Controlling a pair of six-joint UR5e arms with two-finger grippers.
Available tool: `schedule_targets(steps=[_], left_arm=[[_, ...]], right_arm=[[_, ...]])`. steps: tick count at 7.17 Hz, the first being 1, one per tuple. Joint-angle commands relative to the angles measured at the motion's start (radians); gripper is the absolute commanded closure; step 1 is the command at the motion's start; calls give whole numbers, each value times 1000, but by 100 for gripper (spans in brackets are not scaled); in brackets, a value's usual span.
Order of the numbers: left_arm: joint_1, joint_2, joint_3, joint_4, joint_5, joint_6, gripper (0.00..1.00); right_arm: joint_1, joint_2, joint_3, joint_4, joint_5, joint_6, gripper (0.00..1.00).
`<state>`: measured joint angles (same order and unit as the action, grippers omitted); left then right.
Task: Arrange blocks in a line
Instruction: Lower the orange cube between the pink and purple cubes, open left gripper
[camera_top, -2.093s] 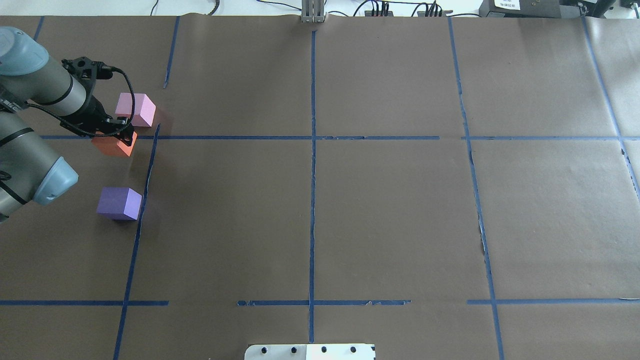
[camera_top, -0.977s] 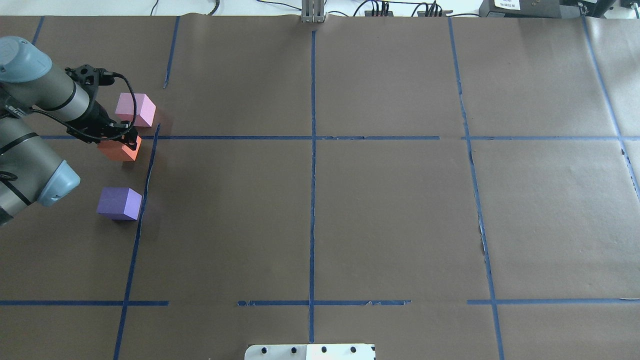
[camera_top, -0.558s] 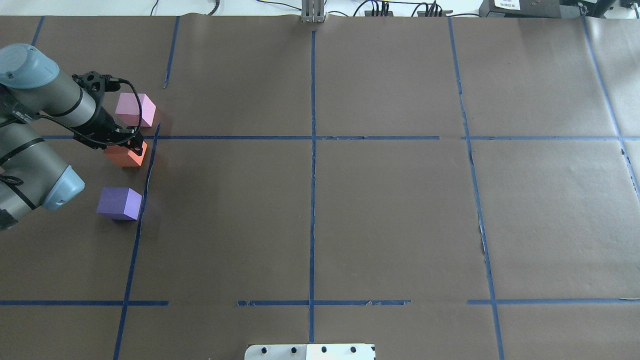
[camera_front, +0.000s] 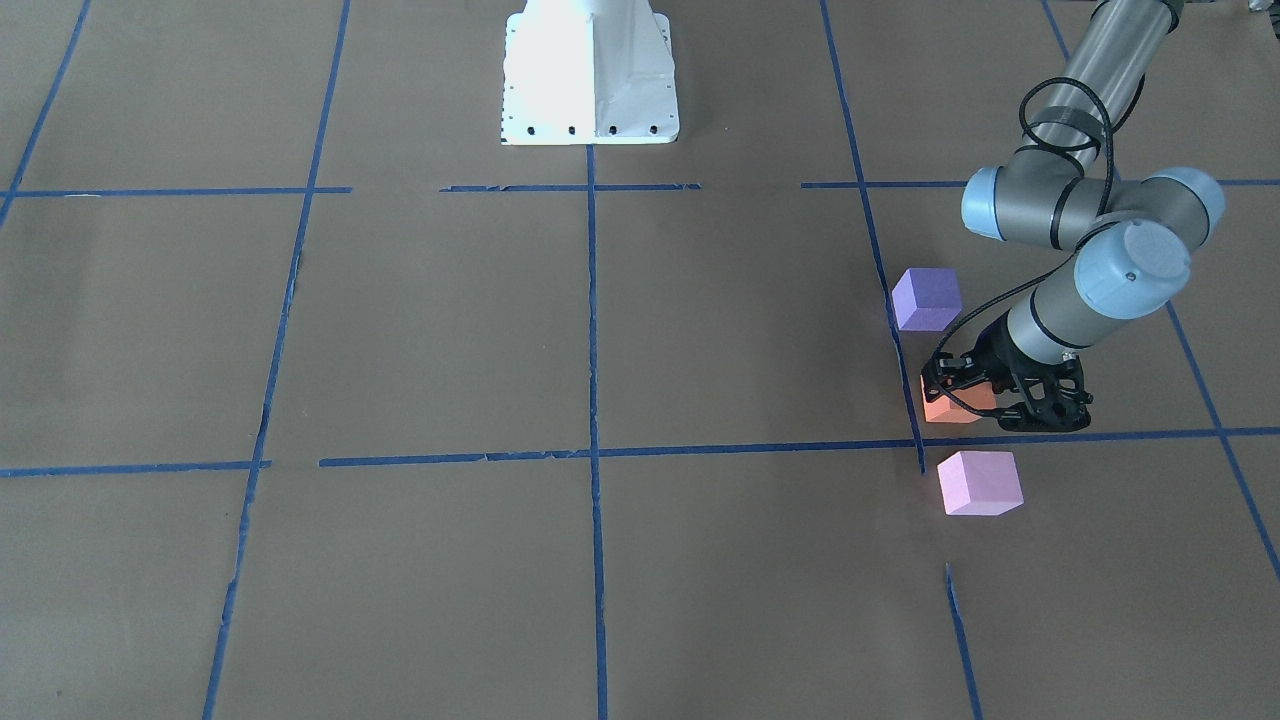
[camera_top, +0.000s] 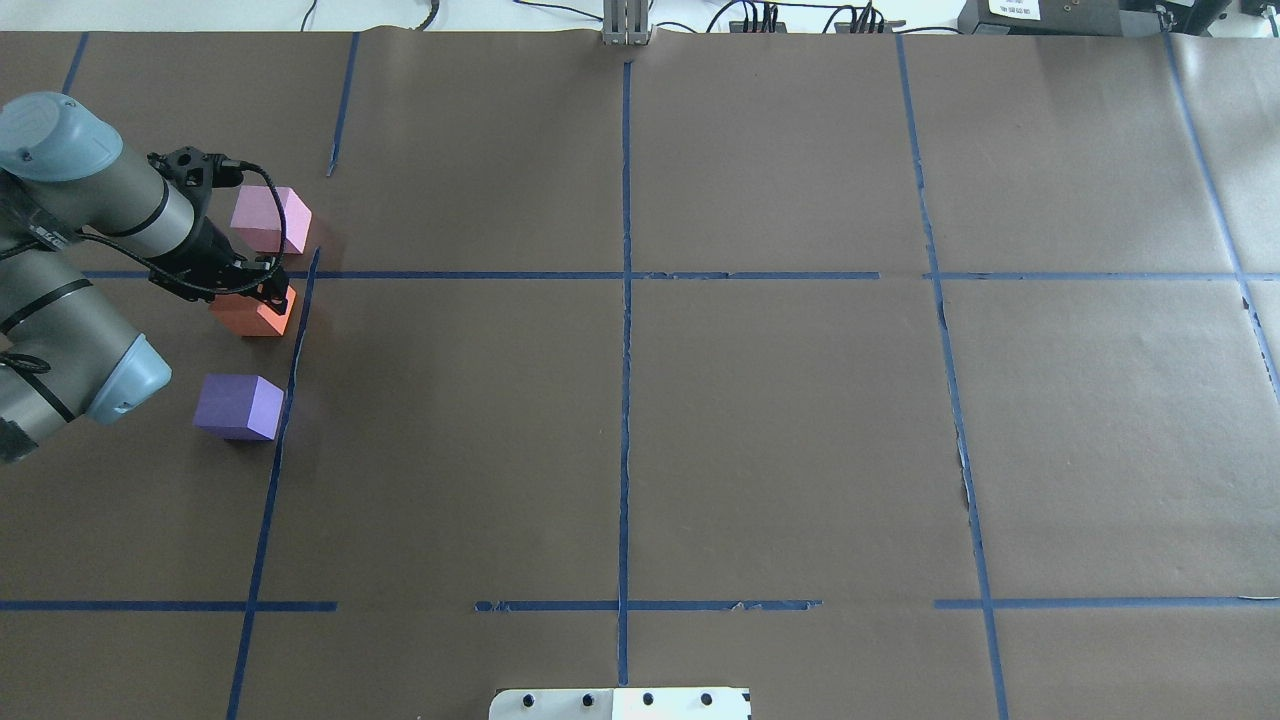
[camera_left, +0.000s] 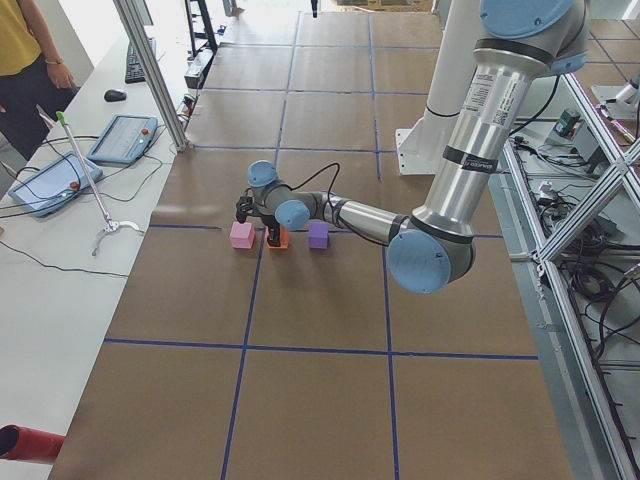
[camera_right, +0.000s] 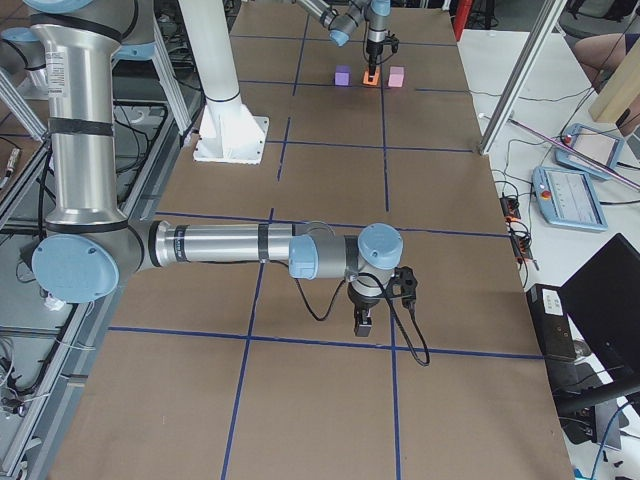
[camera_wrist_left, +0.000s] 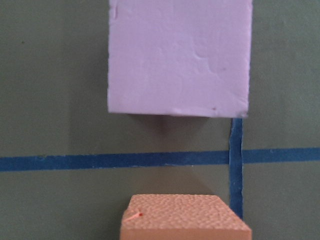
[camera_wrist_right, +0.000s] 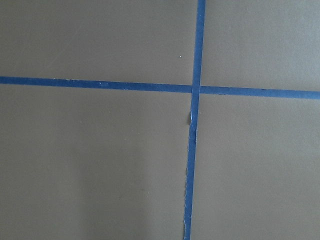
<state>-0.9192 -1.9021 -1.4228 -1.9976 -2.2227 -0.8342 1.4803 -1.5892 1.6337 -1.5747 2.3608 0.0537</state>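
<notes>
- Front-facing view: your left gripper (camera_front: 962, 392) sits at right of centre, its dark fingers clamped on either side of the orange block (camera_front: 948, 408). The block is low, at the brown paper (camera_front: 450, 330); you cannot tell here whether it touches. The purple block (camera_front: 927, 298) lies above it in the frame and the pink block (camera_front: 980, 482) below it, past a line of blue tape (camera_front: 700, 450). The three are apart from one another.
- Overhead view: at the left edge, the left gripper (camera_top: 265, 292) grips the orange block (camera_top: 250, 318). It is between the pink block (camera_top: 270, 218) above and the purple block (camera_top: 238, 406) below, a little nearer the pink one. All three lie just left of a slanted strip of tape.
- Left side view: the pink block (camera_left: 241, 235), orange block (camera_left: 278, 240) and purple block (camera_left: 318, 234) form a rough row left of centre.
- Right side view: the same three blocks show small at the top. The right gripper (camera_right: 362, 322) hangs high over the paper at lower centre, well apart from them. You cannot tell whether its fingers are apart or together.
- Left wrist view: the orange block (camera_wrist_left: 185, 220) fills the bottom centre. The pink block (camera_wrist_left: 179, 55) is at the top, with a tape line crossing between them.
- Right wrist view: only paper and a tape crossing (camera_wrist_right: 195, 90) show.
</notes>
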Motion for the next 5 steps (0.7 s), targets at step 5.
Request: schedule_targets(steps=[5], left_arm=[[-17,38,-132,5,15,13,0]], right_arm=[[0,0,0,1,0,0,0]])
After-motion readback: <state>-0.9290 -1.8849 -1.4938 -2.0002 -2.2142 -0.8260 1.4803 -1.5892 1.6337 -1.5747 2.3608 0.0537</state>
